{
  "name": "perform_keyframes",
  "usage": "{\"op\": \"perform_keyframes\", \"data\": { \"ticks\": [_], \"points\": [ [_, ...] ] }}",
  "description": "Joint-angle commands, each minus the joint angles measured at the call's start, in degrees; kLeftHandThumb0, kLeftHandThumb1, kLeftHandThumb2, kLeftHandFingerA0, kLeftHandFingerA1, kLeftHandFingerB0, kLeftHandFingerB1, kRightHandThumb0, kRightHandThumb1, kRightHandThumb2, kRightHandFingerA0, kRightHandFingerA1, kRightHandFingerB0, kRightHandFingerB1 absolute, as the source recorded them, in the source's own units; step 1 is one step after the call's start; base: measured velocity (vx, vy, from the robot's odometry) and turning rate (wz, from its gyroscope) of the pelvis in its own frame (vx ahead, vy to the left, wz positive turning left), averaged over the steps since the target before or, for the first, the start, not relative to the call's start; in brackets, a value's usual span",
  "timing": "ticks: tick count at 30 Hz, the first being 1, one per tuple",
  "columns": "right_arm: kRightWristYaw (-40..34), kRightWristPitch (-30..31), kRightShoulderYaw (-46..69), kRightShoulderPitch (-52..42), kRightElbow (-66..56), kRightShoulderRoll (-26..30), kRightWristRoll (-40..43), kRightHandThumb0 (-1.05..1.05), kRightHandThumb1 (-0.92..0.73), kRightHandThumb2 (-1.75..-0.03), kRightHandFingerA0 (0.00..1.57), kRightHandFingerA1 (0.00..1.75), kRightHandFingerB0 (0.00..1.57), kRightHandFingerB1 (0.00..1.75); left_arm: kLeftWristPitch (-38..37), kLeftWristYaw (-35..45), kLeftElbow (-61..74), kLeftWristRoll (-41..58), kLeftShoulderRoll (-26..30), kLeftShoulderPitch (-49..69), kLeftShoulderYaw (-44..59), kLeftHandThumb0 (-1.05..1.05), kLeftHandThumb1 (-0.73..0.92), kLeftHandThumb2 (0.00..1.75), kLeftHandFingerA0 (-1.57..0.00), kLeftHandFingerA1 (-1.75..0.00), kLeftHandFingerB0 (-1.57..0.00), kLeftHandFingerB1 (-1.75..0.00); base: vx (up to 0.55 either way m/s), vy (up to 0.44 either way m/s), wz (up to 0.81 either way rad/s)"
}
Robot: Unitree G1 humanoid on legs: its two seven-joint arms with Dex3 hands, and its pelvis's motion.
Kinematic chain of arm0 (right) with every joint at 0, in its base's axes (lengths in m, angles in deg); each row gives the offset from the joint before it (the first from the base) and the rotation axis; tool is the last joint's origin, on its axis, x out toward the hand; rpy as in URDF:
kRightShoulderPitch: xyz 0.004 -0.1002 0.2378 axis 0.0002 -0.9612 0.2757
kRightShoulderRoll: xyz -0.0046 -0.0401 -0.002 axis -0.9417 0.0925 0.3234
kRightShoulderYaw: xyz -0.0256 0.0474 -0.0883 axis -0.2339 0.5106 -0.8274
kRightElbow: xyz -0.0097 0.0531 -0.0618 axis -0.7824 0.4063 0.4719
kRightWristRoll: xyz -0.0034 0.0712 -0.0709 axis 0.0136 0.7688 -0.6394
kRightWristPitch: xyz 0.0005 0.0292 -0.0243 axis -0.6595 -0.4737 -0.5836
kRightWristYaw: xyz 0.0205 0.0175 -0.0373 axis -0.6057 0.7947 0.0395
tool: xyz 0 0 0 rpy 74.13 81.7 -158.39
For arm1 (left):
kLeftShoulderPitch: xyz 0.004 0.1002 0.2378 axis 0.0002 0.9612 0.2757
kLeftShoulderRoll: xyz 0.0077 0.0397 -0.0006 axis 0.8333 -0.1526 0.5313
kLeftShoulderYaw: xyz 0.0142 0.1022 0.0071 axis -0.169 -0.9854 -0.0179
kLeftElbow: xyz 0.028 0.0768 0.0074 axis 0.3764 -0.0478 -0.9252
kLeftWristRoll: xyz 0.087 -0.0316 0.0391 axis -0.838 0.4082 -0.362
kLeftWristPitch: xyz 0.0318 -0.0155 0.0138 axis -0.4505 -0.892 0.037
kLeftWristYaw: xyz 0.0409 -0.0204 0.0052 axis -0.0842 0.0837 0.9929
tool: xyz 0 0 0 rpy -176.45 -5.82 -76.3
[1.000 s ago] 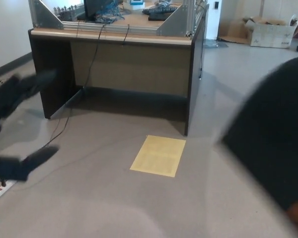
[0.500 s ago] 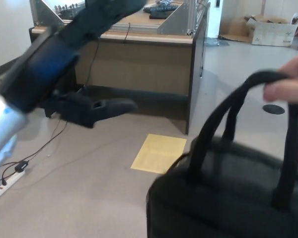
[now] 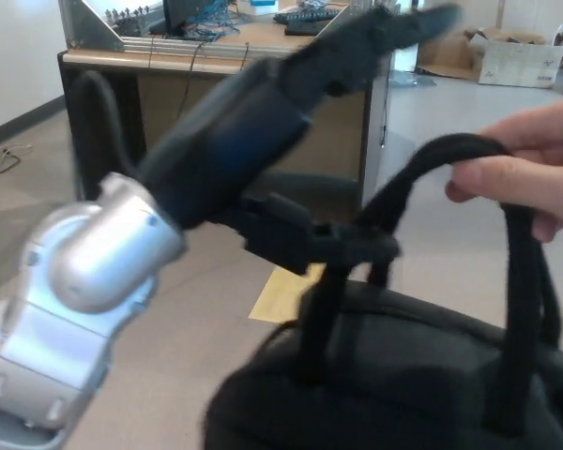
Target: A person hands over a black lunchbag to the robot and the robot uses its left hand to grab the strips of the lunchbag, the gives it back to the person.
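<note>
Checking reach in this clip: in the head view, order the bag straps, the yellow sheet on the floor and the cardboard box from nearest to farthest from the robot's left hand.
1. Bag straps: just right of the left hand, held up by a person's hand.
2. Yellow sheet: on the floor, below and behind it.
3. Cardboard box: far back, top right.

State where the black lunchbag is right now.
In the head view, the black lunchbag hangs low right, by its straps from a person's hand, beside the robot's left hand.
</note>
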Motion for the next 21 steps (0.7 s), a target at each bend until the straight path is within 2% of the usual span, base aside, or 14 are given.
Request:
{"op": "perform_keyframes", "data": {
  "ticks": [1, 11, 15, 16, 17, 18, 19, 20, 21],
  "points": [
    [-0.28, -0.33, -0.14, -0.97, 0.39, 0.73, -0.22, -0.35, -0.59, -0.57, 0.52, 0.43, 0.37, 0.37, 10.28, 0.33, 3.37, -6.84, -1.75, 0.08, -4.67, -0.54, 0.36, 0.73, -0.01, -0.25, -0.03, -0.20, 0.00, 0.000, 0.00],
    [0.28, -0.55, -0.51, -1.23, 0.46, 0.78, -0.28, -0.35, -0.59, -0.57, 0.53, 0.45, 0.37, 0.38, 14.15, 0.12, 5.09, -11.42, -3.33, 2.62, -8.22, -0.53, 0.37, 0.73, -0.01, -0.24, -0.02, -0.20, 0.00, 0.000, 0.00],
    [0.14, -0.71, -0.67, -1.38, 0.50, 0.66, -0.40, -0.35, -0.59, -0.57, 0.52, 0.45, 0.38, 0.38, 14.45, -2.16, 3.58, -16.35, -4.31, 3.31, -10.08, -0.48, 0.35, 0.73, -0.01, -0.32, -0.01, -0.24, 0.00, 0.000, 0.00],
    [-0.02, -1.24, -0.64, -1.37, 0.75, 0.65, -0.39, -0.35, -0.59, -0.57, 0.53, 0.46, 0.39, 0.38, 15.42, -2.62, 3.13, -18.36, -4.54, 3.11, -10.87, -0.44, 0.49, 0.57, -0.07, -0.27, -0.03, -0.20, 0.00, 0.000, 0.00],
    [-0.27, -1.36, -0.73, -1.39, 0.79, 0.73, -0.58, -0.36, -0.59, -0.57, 0.54, 0.45, 0.40, 0.39, 15.41, -3.35, 2.52, -19.74, -4.91, 3.18, -11.25, -0.46, 0.47, 0.62, -0.08, -0.32, -0.06, -0.19, 0.00, 0.000, 0.00],
    [-0.18, -1.37, -0.78, -1.47, 0.72, 0.81, -0.62, -0.36, -0.59, -0.57, 0.53, 0.45, 0.39, 0.38, 14.11, -5.30, 0.83, -22.04, -5.35, 3.21, -11.80, -0.26, 0.38, 0.89, -0.01, -0.49, 0.00, -0.48, 0.00, 0.000, 0.00],
    [-0.11, -1.37, -0.79, -1.49, 0.70, 0.83, -0.60, -0.36, -0.59, -0.57, 0.53, 0.45, 0.39, 0.38, 13.56, -5.98, 0.18, -22.98, -5.58, 3.24, -11.97, -0.26, 0.38, 0.89, -0.01, -0.49, 0.00, -0.48, 0.00, 0.000, 0.00],
    [0.05, -1.51, -0.78, -1.36, 0.75, 1.12, -0.62, -0.37, -0.59, -0.57, 0.53, 0.45, 0.39, 0.38, 12.75, -7.50, -1.32, -24.61, -5.93, 2.92, -12.44, -0.39, 0.48, 0.56, -0.21, -0.34, -0.10, -0.24, 0.00, 0.000, 0.00],
    [0.57, -1.80, -0.62, -1.32, 0.87, 1.19, -0.27, -0.37, -0.60, -0.57, 0.52, 0.46, 0.39, 0.39, 11.67, -10.20, -3.60, -26.52, -6.90, 2.68, -12.84, -0.41, 0.42, 0.63, -0.25, -0.41, -0.14, -0.34, 0.00, 0.000, 0.00]
  ]
}}
